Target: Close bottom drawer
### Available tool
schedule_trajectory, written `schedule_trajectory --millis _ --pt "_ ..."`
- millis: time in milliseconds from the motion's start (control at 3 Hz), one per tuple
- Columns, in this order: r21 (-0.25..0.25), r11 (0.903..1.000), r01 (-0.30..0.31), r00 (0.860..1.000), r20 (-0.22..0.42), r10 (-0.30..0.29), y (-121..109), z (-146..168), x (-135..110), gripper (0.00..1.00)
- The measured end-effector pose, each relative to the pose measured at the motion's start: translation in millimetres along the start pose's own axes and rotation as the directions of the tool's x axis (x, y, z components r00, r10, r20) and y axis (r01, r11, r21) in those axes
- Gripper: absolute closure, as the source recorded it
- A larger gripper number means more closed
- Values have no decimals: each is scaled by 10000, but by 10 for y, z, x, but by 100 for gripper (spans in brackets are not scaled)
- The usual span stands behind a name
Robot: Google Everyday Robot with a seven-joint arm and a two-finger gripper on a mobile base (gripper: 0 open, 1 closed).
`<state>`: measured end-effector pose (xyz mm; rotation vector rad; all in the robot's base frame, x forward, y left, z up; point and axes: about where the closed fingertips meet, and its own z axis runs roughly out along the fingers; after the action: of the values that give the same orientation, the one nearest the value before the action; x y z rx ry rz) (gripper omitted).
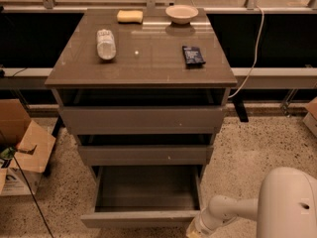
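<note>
The bottom drawer [143, 217] of the grey-brown cabinet is pulled far out, and its empty grey inside [147, 187] shows. The two drawers above it, the middle one [143, 154] and the top one [142, 119], stick out only slightly. My white arm [233, 209] reaches in from the lower right. My gripper [194, 230] is at the bottom edge of the view, right at the right end of the bottom drawer's front. Its tips are cut off by the frame edge.
On the cabinet top [148, 63] lie a plastic bottle [105, 43], a yellow sponge [130, 16], a bowl [182, 13] and a dark packet [193, 55]. An open cardboard box [22, 143] stands on the floor at left. A white cable [255, 43] hangs at right.
</note>
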<state>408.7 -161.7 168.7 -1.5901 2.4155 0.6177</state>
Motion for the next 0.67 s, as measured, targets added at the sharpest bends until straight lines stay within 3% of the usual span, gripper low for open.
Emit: schedule_trajectory --millis 333,667 --pt "0 10000 0 10000 0 0 0 0 0 100" --pt "911 9956 200 9990 378 -235 -446 29 -236 100"
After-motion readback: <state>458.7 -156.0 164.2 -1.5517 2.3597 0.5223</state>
